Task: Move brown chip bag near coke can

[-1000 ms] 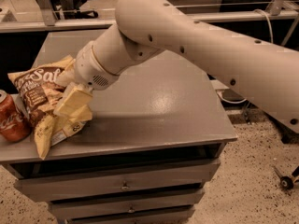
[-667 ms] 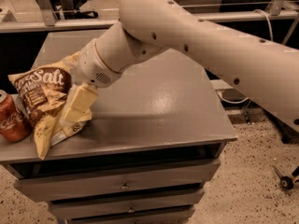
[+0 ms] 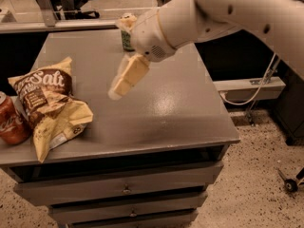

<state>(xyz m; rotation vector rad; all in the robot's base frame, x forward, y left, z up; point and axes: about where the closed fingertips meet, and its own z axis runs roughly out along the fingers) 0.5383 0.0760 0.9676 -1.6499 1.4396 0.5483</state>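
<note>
- Gripper (image 3: 118,87) has lifted off the bag and swung toward the middle of the surface; it hangs in the air, well apart from the bag.
- Whether the jaws are parted cannot be told from this angle; nothing is in them.
- Large crinkly tan-yellow brown chip bag (image 3: 47,103) with a dark brown "Salt" panel lies flat by the left edge of the grey cabinet-top surface (image 3: 166,108), its lower end toward the front-left corner.
- Small red coke can (image 3: 10,120) stands at the left edge, touching or just beside the bag. Placement looks done.
- Small green can (image 3: 126,38) stands near the far edge, partly behind the arm.
- Handling, judged: the bag is light, soft and air-filled, its film slippery, its chips fragile. Pinch a crimped end or a loose fold, not the belly.
</note>
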